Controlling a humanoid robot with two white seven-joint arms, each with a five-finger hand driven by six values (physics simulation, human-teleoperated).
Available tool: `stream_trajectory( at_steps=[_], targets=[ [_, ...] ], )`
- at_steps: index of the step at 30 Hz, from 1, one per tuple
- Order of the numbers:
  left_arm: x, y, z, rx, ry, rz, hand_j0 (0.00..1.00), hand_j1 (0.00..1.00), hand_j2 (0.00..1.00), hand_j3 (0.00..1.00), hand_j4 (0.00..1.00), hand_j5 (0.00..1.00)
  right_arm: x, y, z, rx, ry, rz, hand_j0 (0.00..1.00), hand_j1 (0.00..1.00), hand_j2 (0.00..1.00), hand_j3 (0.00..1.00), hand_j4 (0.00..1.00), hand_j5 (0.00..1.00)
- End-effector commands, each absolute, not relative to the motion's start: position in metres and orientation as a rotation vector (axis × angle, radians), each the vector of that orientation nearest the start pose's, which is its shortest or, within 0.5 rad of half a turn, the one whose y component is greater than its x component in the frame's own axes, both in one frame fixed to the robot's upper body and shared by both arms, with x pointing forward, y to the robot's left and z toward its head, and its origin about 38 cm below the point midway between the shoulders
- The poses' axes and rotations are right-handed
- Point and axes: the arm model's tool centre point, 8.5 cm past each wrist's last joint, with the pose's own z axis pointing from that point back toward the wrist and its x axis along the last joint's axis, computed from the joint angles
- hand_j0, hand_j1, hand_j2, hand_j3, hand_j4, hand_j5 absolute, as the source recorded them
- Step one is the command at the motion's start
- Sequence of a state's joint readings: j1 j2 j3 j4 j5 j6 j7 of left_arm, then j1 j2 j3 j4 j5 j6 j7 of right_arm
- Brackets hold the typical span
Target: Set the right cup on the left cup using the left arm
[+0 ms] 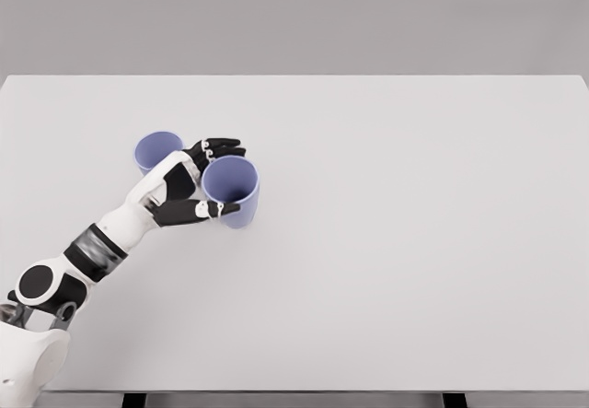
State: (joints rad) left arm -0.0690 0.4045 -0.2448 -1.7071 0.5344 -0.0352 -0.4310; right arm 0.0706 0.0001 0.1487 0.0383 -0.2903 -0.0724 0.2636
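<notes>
A plain grey wall sits behind a wide white table (386, 242) that fills most of my head camera view. Two blue-violet cups are upright at the left half of the table, close together. The left cup (155, 150) is partly hidden behind my arm. The right cup (232, 190) is just beside it, slightly nearer to me, its open mouth facing up. My left hand (195, 180) reaches in from the lower left, with black fingers (224, 146) curved around the far side of the right cup and the thumb along its near side. The hand looks closed on the cup, though I cannot tell how firm the contact is. The cup seems to be held up off the table. I judge the grasp and lift made; carrying over and stacking remain. My right arm is out of view.
</notes>
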Motion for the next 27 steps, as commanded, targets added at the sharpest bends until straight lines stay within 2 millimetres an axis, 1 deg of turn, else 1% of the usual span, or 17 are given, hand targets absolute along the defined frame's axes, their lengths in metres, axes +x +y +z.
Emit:
stream_trajectory(
  at_steps=[1,8,13,20,27],
  targets=[
    [0.358,0.232,0.133,-0.598,-1.615,-0.545,0.76,0.76,0.76,0.76,0.76,0.76,-0.048,-0.252,-0.258,0.158,0.011,-0.144,1.0,1.0,1.0,1.0,1.0,1.0],
    [0.358,0.238,0.145,-0.583,-1.618,-0.556,0.77,0.77,0.77,0.77,0.77,0.77,-0.048,-0.252,-0.258,0.158,0.009,-0.144,1.0,1.0,1.0,1.0,1.0,1.0],
    [0.359,0.24,0.149,-0.576,-1.626,-0.553,0.77,0.77,0.77,0.77,0.77,0.77,-0.048,-0.252,-0.258,0.158,0.011,-0.144,1.0,1.0,1.0,1.0,1.0,1.0],
    [0.364,0.249,0.158,-0.55,-1.652,-0.55,0.77,0.77,0.77,0.77,0.77,0.77,-0.048,-0.252,-0.258,0.158,0.009,-0.144,1.0,1.0,1.0,1.0,1.0,1.0],
    [0.37,0.253,0.169,-0.535,-1.679,-0.559,0.77,0.77,0.77,0.77,0.77,0.77,-0.048,-0.252,-0.258,0.158,0.009,-0.144,1.0,1.0,1.0,1.0,1.0,1.0]
  ],
)
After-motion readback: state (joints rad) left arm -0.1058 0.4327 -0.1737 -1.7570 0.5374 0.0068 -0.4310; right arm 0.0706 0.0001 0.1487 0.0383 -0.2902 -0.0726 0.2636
